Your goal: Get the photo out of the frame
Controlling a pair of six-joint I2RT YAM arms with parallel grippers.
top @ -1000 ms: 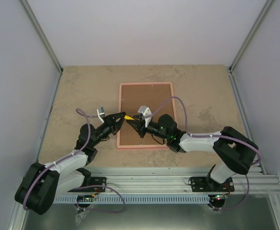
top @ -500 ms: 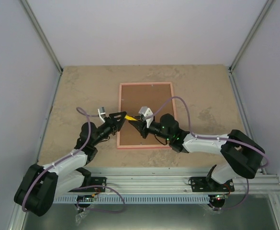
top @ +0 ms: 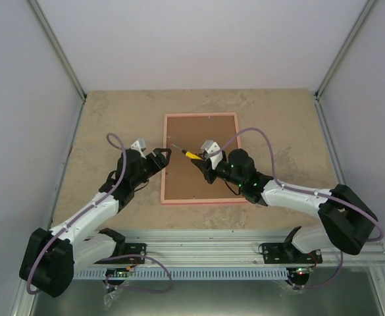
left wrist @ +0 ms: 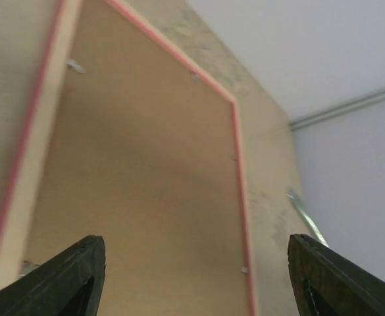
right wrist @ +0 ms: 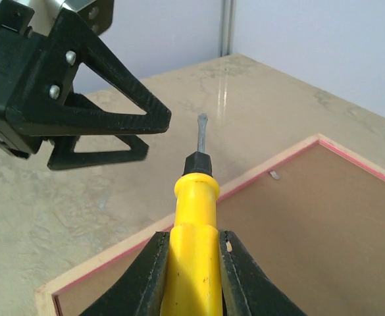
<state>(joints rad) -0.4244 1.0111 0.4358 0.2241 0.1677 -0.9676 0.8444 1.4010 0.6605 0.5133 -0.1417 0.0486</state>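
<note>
Overhead plus close wrist views of frame (top: 199, 131)

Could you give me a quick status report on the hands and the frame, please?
Left hand open, empty, at frame's left edge. Right hand shut on screwdriver, tip near left hand. Frame back-up, backing in.

I see a yellow, black-collared screwdriver (right wrist: 195, 224) between the black fingers of my right gripper (right wrist: 193, 270). Beneath it, the frame (right wrist: 310, 217) is pink-rimmed and plain brown, on a mottled beige table (right wrist: 60, 217).
</note>
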